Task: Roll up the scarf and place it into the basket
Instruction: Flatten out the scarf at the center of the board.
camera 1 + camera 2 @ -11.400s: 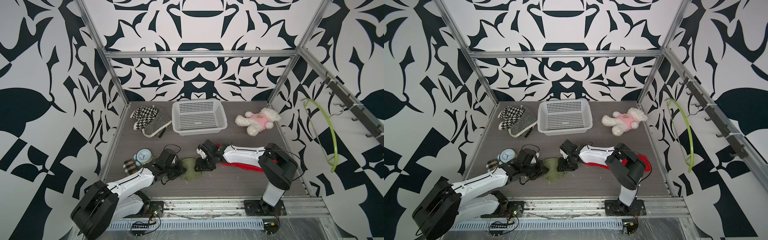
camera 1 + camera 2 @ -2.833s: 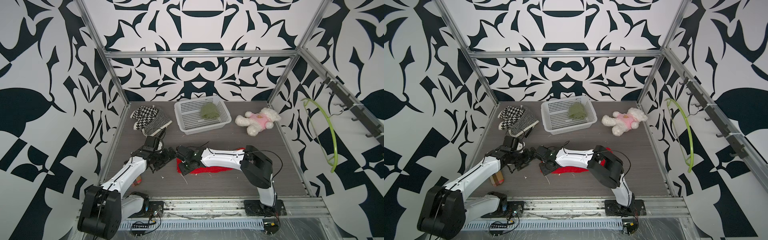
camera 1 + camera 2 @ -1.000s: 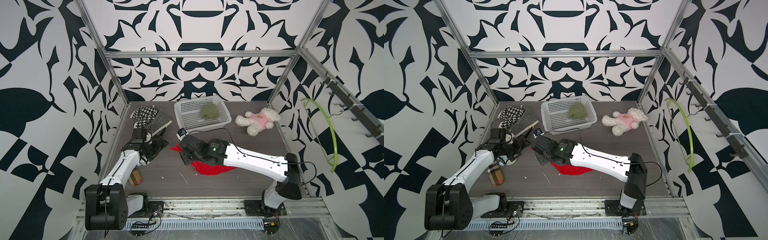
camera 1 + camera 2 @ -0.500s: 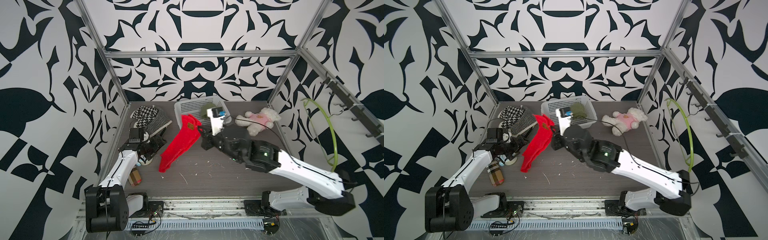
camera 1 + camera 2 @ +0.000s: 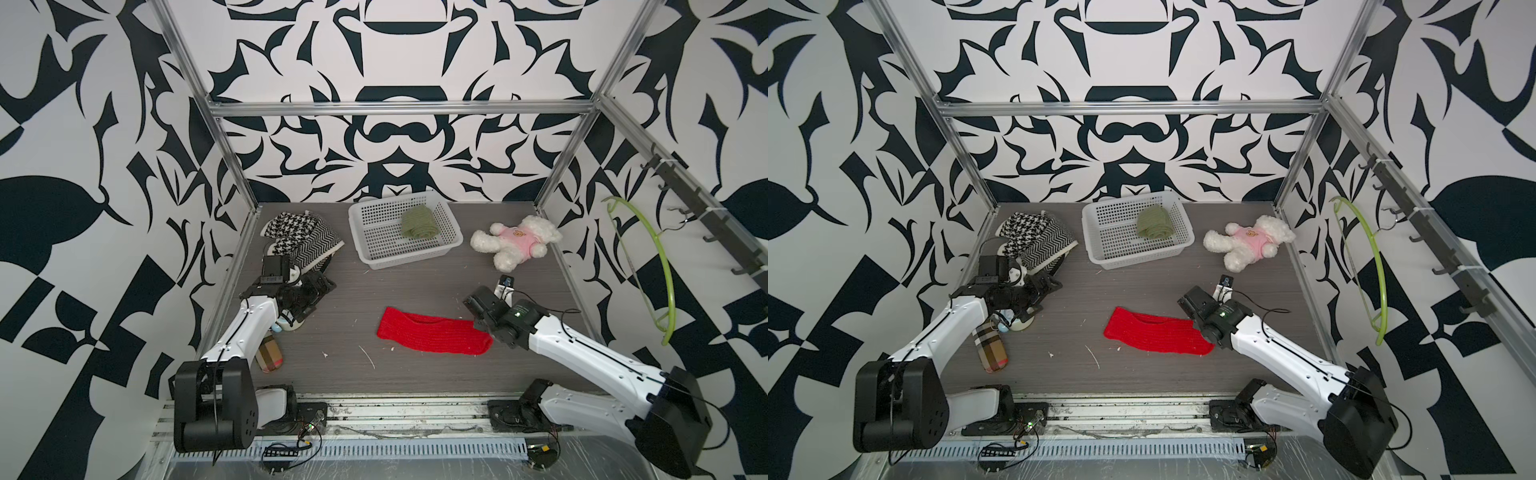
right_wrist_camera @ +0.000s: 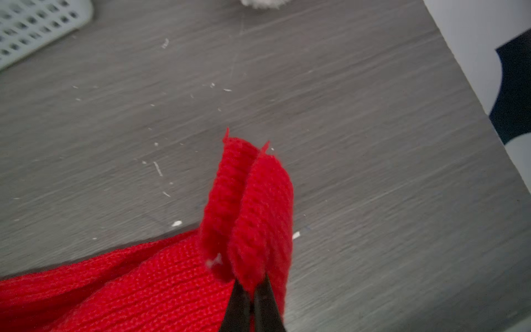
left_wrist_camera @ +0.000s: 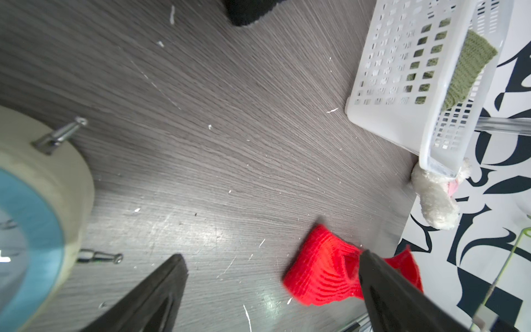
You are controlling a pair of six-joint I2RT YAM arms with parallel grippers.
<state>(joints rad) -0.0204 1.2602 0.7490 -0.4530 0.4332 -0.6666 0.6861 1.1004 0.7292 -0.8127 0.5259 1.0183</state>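
My right claw [image 6: 252,287] is fully closed on one end of the flat red knitted scarf [image 5: 432,336]. In the right wrist view, the pinched end stands up above the fingertips, folded double. Nothing else is in this grip.

My left claw [image 7: 270,254] stands at full width and holds nothing. It hovers near the left edge of the dark grey wood-grain bench [image 5: 415,291], just beside a small round cream-and-blue alarm clock [image 7: 71,186].

Scarf location: unrolled on the bench, toward the front edge, right of centre. Its long axis runs roughly parallel to the front edge. One end is at my right claw. The free end points toward the left edge and lies well apart from my left claw. The right arm is therefore the nearer one.

Target location: the white perforated rectangular plastic basket [image 5: 415,250] sits at the back edge, near the centre, well apart from the red scarf. A rolled olive-green knitted scarf [image 5: 419,222] lies in it already.

Assessment: rolling is not yet begun. The roll should travel along the long axis, from the gripped end toward the free end. The transfer to the basket then runs toward the back edge and to the left of my right claw.
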